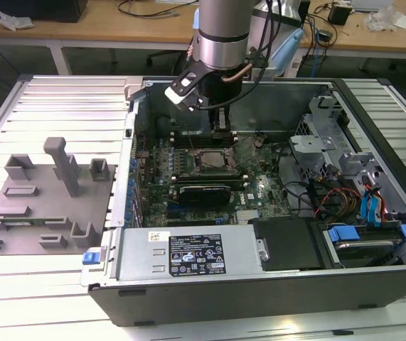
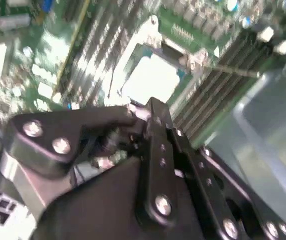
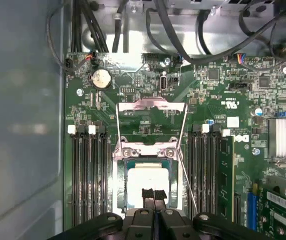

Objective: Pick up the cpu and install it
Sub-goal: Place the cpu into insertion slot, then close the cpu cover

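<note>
In the open socket [image 3: 120,180] on the motherboard [image 3: 218,100], the cpu [image 3: 148,181] lies flat and square, with no long axis, directly beneath the gripper [image 3: 154,195], whose fingertips are pinched together on nothing, a few cm above its silvery top.

Electronics lab: opened computer case [image 1: 259,298] on slatted metal table [image 1: 67,106], cable-strewn wooden benches [image 1: 103,25] behind.

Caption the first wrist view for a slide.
Gripper, fingers shut, poised over the cpu seated in the motherboard socket, its retention frame flipped open.
</note>
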Controlling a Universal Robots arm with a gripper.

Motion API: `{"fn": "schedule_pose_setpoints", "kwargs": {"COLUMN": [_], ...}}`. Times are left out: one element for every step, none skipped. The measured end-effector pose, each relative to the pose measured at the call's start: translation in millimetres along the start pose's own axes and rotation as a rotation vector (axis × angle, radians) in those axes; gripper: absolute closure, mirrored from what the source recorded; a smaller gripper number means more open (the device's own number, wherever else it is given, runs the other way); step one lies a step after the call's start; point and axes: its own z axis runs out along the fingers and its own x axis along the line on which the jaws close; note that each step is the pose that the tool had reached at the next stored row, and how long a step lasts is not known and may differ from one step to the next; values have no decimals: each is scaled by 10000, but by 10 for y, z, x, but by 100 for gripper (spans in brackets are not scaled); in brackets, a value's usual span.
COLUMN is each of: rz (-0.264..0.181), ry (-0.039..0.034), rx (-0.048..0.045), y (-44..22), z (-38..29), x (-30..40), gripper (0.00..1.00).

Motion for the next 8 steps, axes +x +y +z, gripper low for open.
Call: {"fn": "schedule_pose_setpoints", "kwargs": {"rz": [-1,-1,-1,0,-1,-1,-1,0], "ry": [-3,-4,-5,-7,-11,-20,-22,-23], "rx": [0,1,0,0,1,1,1,1], "y": [0,0,0,0,0,0,0,0], "z": [0,-1,-1,-1,-1,-1,-1,-1], "x": [0,0,0,0,0,0,0,0], "gripper": [89,89,89,89,89,89,89,89]}}
